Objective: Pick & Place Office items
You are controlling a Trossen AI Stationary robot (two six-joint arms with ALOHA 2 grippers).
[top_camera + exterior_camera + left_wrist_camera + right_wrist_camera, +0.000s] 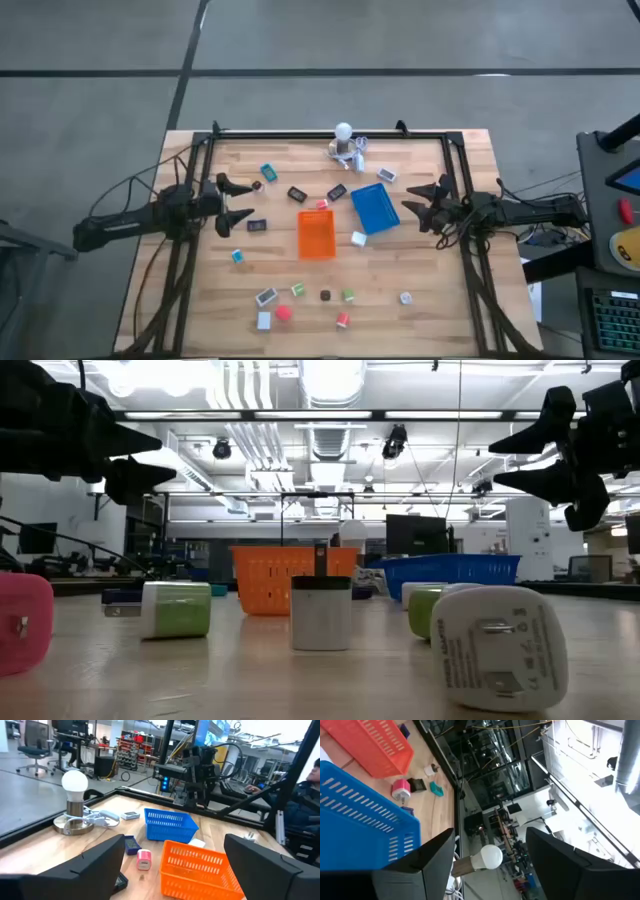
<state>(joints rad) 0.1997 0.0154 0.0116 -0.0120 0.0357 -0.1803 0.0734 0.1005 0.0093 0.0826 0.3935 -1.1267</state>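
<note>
Small office items lie scattered on the wooden table: a teal piece point(268, 172), black pieces point(297, 194) point(257, 226), a pink one point(322, 204), a white one point(358, 238), and green, red and white ones near the front edge point(298, 290) point(284, 313) point(264, 320). My left gripper point(243, 198) is open and empty above the table's left side. My right gripper point(410, 202) is open and empty above the right side, beside the blue tray. Both hang clear of the table in the low view point(150, 455) point(500, 460).
An orange tray point(317, 234) and a blue tray point(375, 209) stand at mid-table. A white round bulb on a base with cables point(345, 145) stands at the far edge. A black frame point(330, 136) rims the table. A person sits beyond the table in the left wrist view point(305, 795).
</note>
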